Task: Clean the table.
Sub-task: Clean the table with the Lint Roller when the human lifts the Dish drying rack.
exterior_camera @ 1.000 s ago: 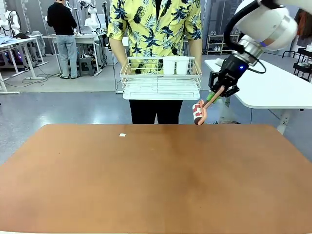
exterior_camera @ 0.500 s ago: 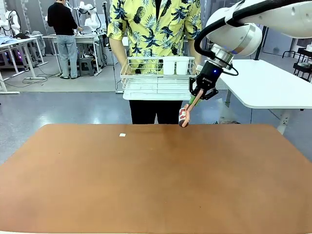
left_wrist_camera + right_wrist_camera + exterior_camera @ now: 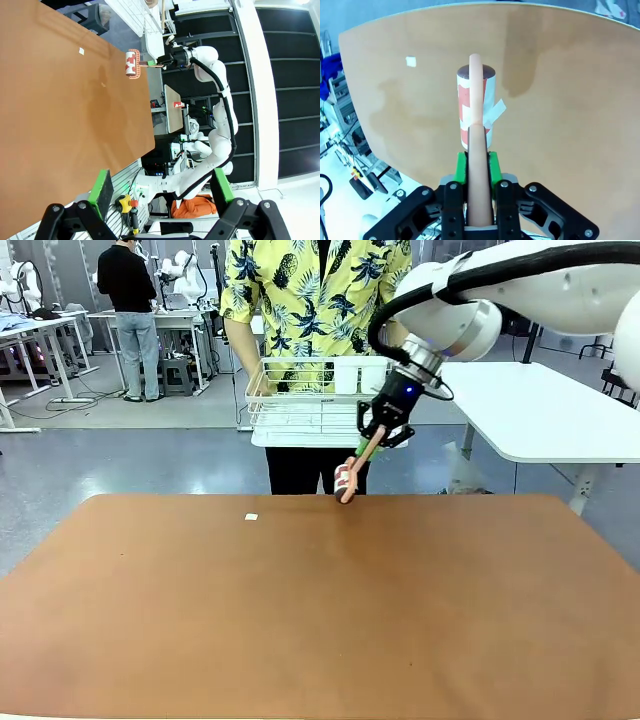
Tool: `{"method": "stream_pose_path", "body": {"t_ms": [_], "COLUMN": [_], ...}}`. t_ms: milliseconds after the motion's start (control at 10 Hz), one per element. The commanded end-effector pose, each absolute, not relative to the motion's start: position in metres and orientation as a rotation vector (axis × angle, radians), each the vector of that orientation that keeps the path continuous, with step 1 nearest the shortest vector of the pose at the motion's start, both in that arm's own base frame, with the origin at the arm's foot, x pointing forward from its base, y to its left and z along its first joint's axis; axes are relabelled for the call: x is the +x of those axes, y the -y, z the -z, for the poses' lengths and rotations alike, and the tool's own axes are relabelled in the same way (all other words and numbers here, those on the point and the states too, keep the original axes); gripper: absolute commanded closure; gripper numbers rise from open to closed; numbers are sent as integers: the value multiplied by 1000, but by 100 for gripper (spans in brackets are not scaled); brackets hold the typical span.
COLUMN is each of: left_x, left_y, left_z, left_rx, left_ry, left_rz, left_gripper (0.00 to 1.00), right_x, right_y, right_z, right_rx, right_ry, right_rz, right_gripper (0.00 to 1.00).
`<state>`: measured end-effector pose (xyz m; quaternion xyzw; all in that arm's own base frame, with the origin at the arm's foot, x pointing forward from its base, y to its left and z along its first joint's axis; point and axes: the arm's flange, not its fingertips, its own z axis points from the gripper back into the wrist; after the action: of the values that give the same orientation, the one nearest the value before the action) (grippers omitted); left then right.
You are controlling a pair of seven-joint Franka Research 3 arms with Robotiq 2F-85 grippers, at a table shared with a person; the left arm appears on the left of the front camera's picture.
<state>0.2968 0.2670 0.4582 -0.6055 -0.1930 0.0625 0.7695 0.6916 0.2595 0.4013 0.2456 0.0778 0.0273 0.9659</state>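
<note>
Over the far edge of the reddish-brown table, which spans the foreground, the lint roller clamped by its handle in the right gripper has swung leftward, closer to the small white scrap, likely its next target; the left gripper gapes wide.

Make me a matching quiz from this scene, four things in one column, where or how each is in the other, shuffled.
1 lint roller
2 wire basket
3 white scrap
4 left gripper

A lying on the table
B fingers apart, holding nothing
C held by the person
D between the fingers of the right gripper

Pairs: 1-D, 2-C, 3-A, 4-B
</note>
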Motion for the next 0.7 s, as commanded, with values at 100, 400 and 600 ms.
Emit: {"method": "stream_pose_path", "body": {"t_ms": [100,400,600], "left_x": [296,296,296], "left_y": [-270,-270,-270], "left_z": [-460,-460,-460], "left_rx": [-1332,-1332,-1332], "left_ry": [443,443,443], "left_rz": [-116,-116,-116], "left_gripper": [0,0,0], "right_x": [705,697,699], "right_y": [-312,-336,-342], "right_z": [-381,-355,-347], "right_rx": [509,536,525], "right_ry": [-193,-185,-191], "right_rz": [-56,-16,-2], "right_gripper": [79,79,79]}}
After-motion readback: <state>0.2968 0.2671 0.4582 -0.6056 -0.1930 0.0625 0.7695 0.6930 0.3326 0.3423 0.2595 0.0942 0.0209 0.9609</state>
